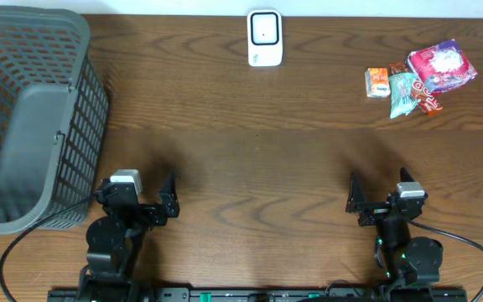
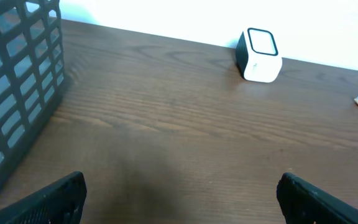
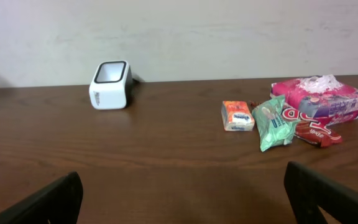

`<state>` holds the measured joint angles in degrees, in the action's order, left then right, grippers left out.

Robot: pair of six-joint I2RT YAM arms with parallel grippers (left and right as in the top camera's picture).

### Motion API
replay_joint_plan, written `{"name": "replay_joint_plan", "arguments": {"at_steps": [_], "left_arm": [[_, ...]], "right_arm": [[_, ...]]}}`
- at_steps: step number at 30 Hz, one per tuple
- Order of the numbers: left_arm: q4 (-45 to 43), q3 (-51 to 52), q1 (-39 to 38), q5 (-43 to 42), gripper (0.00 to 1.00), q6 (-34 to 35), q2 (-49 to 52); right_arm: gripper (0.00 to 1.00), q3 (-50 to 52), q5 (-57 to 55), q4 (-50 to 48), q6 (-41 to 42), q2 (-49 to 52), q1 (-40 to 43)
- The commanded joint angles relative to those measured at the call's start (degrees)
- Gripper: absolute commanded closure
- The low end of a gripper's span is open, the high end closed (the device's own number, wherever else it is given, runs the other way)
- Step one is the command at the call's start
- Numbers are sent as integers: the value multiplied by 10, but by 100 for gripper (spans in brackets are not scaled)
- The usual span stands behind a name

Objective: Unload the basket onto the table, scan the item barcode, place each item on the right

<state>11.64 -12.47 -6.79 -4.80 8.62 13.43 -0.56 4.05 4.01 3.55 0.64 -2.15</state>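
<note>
The left tool [image 2: 180, 180] is released: its 2 dark fingers [image 2: 55, 199] stand wide apart at the lower corners of the left wrist view, with only bare wood between them. It hangs well above the near left part of the brown wooden tabletop [image 1: 250, 151] and touches nothing. The right tool [image 3: 182, 174] is released too, its 2 fingers [image 3: 328, 199] spread just as wide over the near right part of the tabletop, grasping nothing.

Beside the left tool, on its left, stands a dark grey plastic mesh basket [image 1: 90, 67] that fills the left end of the tabletop. The smooth grey surface inside it is its own floor.

Well apart from both tools, at the middle of the far edge, sits a small white barcode scanner [image 1: 265, 38] with a dark-framed window on its upper face. It stands close to the pale wall.

The items to scan lie in a cluster of 4 at the far right corner, well apart from the scanner. An orange packet [image 1: 377, 81] is nearest the scanner. Just right of it lies a green packet [image 1: 402, 92], tilted. A larger pink pack [image 1: 441, 67] lies farthest right, and a red wrapper [image 1: 428, 102] shows at its near edge, touching the green packet. No barcode can be made out on any of them.
</note>
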Motion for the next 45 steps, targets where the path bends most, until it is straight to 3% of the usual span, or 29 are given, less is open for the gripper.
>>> {"name": "replay_joint_plan", "arguments": {"at_steps": [1, 8, 25, 31, 45], "left_arm": [[-21, 28, 3, 14, 2, -13, -23], [-108, 118, 12, 42, 2, -13, -116], [-74, 122, 32, 41, 2, -52, -134], [-74, 122, 32, 47, 2, -123, -134], [-75, 122, 32, 52, 2, -122, -132]], "right_arm": [[1, 2, -3, 0, -9, -3, 3], [1, 2, -3, 0, -8, -3, 3], [1, 2, -3, 0, -9, -3, 3], [1, 2, -3, 0, -9, -3, 3], [1, 2, -3, 0, -8, -3, 3]]}}
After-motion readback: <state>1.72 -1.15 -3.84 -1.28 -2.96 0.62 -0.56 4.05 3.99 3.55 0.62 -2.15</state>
